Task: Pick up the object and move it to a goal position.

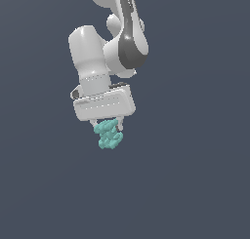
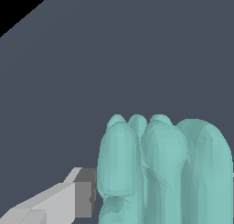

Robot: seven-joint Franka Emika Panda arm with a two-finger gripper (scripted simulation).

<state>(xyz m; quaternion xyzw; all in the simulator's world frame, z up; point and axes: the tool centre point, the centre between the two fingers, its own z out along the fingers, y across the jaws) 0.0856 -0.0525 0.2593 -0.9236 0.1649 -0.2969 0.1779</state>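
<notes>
The object [image 1: 108, 134] is a small teal-green lumpy cluster of rounded lobes, hanging just under the white hand of the arm in the exterior view. My gripper [image 1: 107, 126] is shut on it, with only short finger stubs showing above the lobes. In the wrist view the object [image 2: 160, 168] fills much of the picture as tall rounded lobes, and one grey finger pad [image 2: 84, 195] presses against its side. The other finger is hidden behind the lobes.
A plain dark grey-blue surface [image 1: 195, 184] fills the background of both views. The white arm [image 1: 117, 43] rises above the hand toward the exterior view's upper edge. A black corner [image 2: 13, 8] shows in the wrist view.
</notes>
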